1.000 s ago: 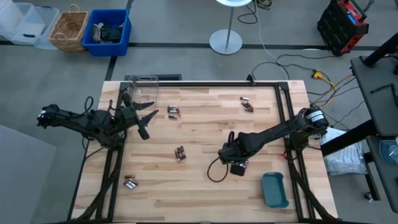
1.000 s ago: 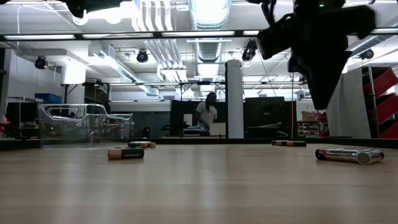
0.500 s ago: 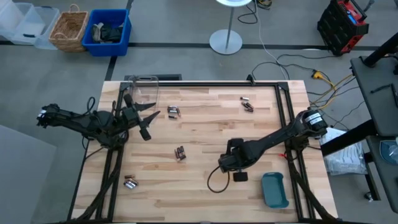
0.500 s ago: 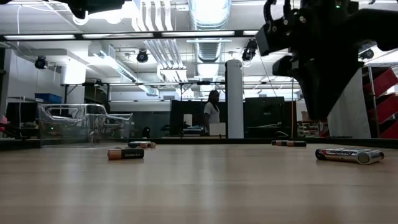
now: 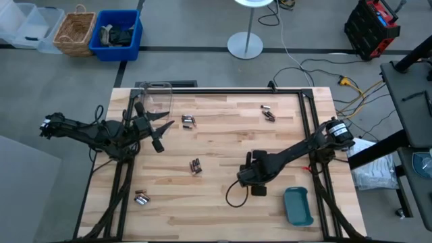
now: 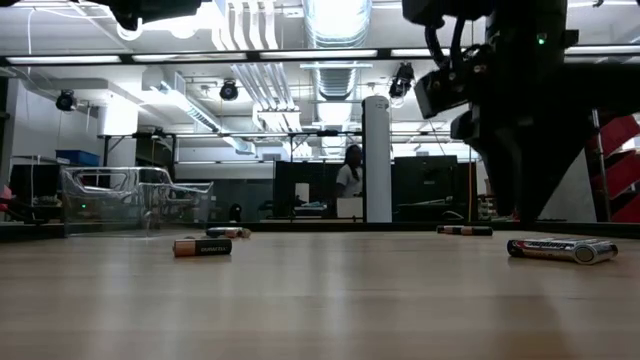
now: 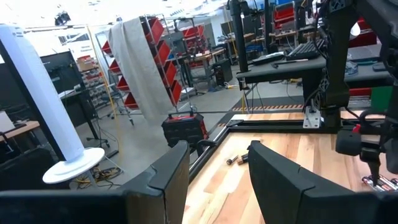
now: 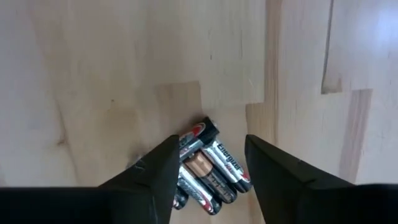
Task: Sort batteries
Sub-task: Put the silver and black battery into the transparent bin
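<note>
A: Our left claw [image 5: 156, 129] waits spread apart near the clear box [image 5: 156, 96]; our right claw [image 8: 208, 171], fingers apart, hangs over batteries [image 8: 202, 171] clustered on the tabletop [image 5: 223, 128].

B: We might scatter them or grab several.

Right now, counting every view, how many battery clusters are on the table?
5 battery clusters: one beside the clear box, one upper right, one mid-table, one lower left, one under the right gripper. Others may be hidden.
</note>
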`<action>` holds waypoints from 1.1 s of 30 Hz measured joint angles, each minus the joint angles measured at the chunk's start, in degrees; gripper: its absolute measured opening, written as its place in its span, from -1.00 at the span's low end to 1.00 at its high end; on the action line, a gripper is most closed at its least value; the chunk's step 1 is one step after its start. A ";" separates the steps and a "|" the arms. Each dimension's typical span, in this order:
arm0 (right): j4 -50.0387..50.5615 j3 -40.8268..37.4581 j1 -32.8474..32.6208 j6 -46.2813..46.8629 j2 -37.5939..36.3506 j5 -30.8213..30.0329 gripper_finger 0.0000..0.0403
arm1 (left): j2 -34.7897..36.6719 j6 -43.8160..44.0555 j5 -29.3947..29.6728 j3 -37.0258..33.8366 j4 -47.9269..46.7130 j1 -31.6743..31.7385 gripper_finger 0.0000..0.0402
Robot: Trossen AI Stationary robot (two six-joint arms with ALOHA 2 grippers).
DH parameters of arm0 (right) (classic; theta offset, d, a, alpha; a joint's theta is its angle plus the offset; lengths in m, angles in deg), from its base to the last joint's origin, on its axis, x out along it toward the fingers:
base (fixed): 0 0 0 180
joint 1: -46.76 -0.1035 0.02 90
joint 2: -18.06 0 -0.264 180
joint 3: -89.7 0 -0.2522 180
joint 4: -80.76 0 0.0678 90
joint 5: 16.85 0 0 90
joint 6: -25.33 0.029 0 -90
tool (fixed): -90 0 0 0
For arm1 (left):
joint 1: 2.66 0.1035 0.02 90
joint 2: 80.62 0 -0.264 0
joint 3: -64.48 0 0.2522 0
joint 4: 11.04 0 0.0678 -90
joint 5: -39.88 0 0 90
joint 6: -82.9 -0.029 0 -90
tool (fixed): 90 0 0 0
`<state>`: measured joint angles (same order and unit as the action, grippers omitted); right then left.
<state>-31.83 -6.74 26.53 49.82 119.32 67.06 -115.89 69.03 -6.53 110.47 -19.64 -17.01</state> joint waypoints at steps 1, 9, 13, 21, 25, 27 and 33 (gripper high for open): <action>-0.30 0.00 0.02 0.00 0.18 0.00 -0.10 | -0.02 0.00 0.00 0.00 -0.02 0.00 -0.28; -0.97 -0.13 0.39 1.16 1.93 0.02 -0.03 | -0.02 0.27 0.00 0.00 -0.02 0.00 -0.28; -1.91 -0.23 0.51 1.41 2.01 0.02 -0.04 | -0.07 0.86 0.00 0.00 -0.04 -0.01 -0.28; -1.93 -0.67 0.69 3.01 2.02 1.13 -0.04 | -0.13 1.09 0.00 0.00 -0.04 0.00 -0.28; -2.19 -1.22 0.76 3.50 2.02 1.61 -0.06 | -0.13 1.21 0.00 0.00 -0.04 -0.02 -0.28; -2.73 -1.67 0.76 3.63 2.02 2.03 -0.07 | -0.13 1.32 0.00 0.00 -0.04 -0.01 -0.28; -5.16 -2.60 0.76 3.63 2.04 2.64 -0.06 | -0.13 1.33 0.00 0.00 -0.04 -0.01 -0.28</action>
<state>-36.99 -9.34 27.29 53.45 121.37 69.71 -116.02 70.36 -6.53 110.47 -19.68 -17.01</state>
